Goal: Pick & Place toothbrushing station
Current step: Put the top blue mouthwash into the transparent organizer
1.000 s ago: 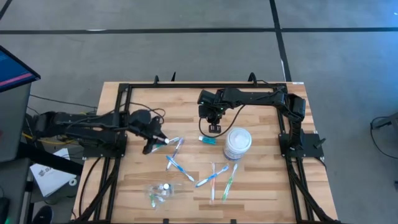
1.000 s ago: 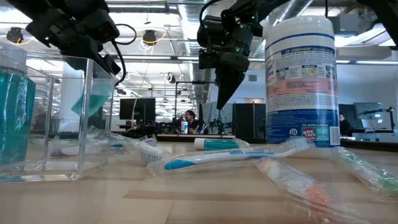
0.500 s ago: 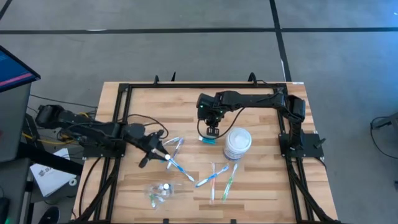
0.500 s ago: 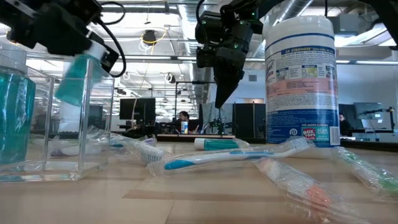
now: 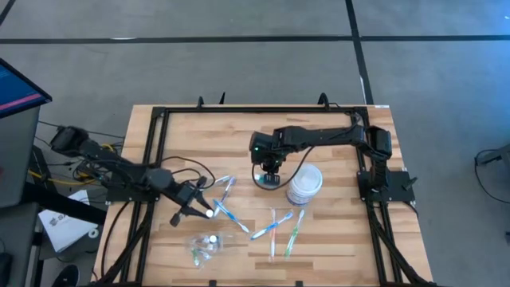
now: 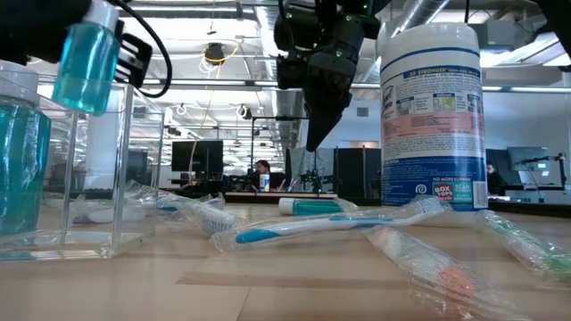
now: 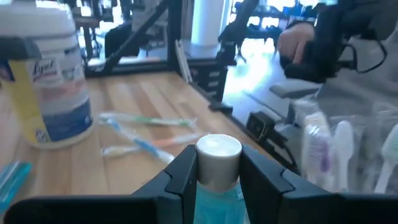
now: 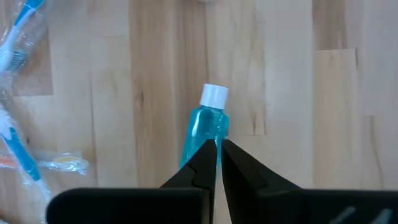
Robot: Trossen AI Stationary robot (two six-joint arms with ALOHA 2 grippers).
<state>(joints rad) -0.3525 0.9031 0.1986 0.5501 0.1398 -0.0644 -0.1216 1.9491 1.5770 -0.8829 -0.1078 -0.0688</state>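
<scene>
My left gripper (image 5: 202,210) is shut on a small blue bottle with a white cap (image 6: 85,67), held in the air above a clear box (image 6: 98,178) at the near left. A second blue bottle (image 8: 208,127) lies on its side on the table mid-way back. My right gripper (image 8: 217,152) hangs shut above it, pointing down, and the low view shows its tips (image 6: 312,143) clear of the bottle. Wrapped toothbrushes (image 5: 227,212) (image 5: 271,227) lie flat on the wood between the box and the white wipes canister (image 5: 304,183). My left gripper pinches the bottle between its two fingers (image 7: 184,175) at the neck just under the white cap (image 7: 217,154). The fingers come at it nearly level. The bottle is lifted clear of the table and tilted, cap uppermost, with its blue body (image 6: 80,76) below the fingers.
The wipes canister (image 6: 433,111) stands upright just right of the lying bottle. Another blue bottle (image 6: 18,160) shows at the low view's left edge. A black frame (image 5: 159,119) runs round the table's edges. Bare wood lies at the far left and near right.
My left gripper has swung toward the table's near edge, carrying the bottle from beside the toothbrushes toward the clear box, and has tipped up toward level. My right gripper has drifted a little toward the near edge over the lying bottle, still shut.
</scene>
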